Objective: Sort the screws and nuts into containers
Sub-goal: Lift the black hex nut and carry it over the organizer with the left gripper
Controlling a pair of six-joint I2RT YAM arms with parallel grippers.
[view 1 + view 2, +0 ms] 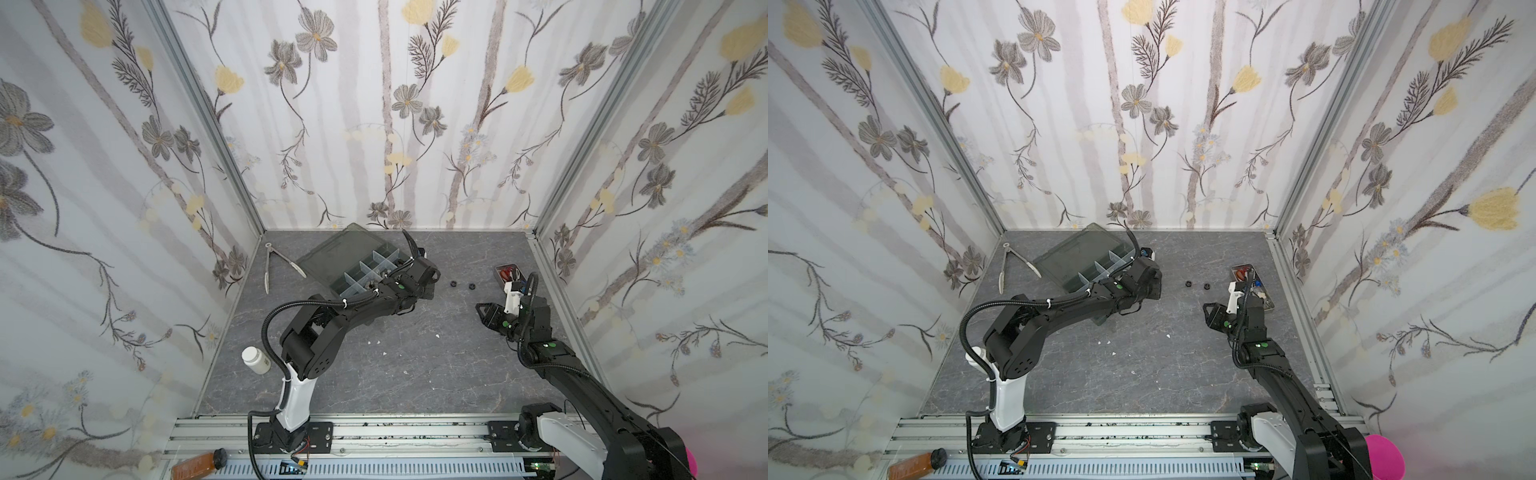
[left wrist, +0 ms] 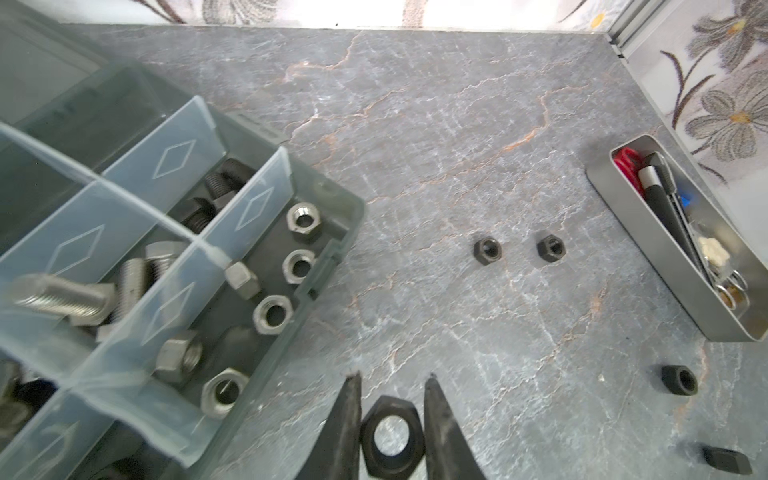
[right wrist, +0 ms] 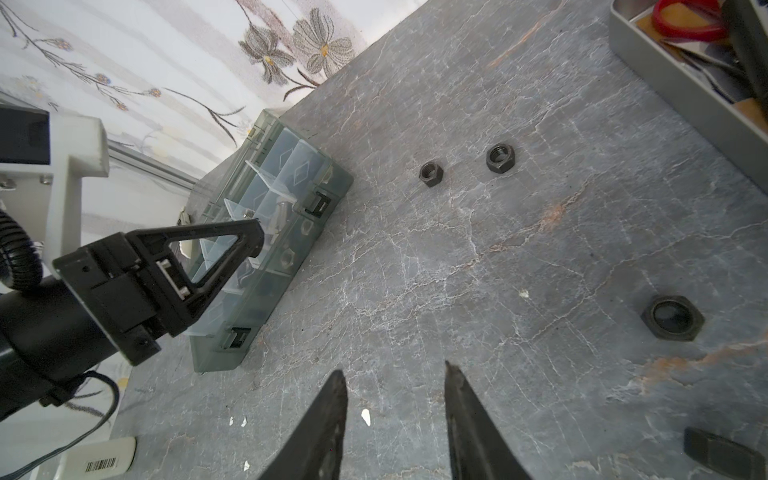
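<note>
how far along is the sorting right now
Partly done: silver nuts and bolts already sit in the organizer box compartments. The left gripper holds a black nut. Two small black nuts and a larger black nut lie loose on the table; the right gripper is open and empty.

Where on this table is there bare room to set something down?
Widest bare patch: the front middle of the table, between the two arms, only white specks. A smaller one lies along the back wall between the organizer box and the tool tray. Crowded: around the box with the tongs, and near the tray, where loose black nuts lie.
</note>
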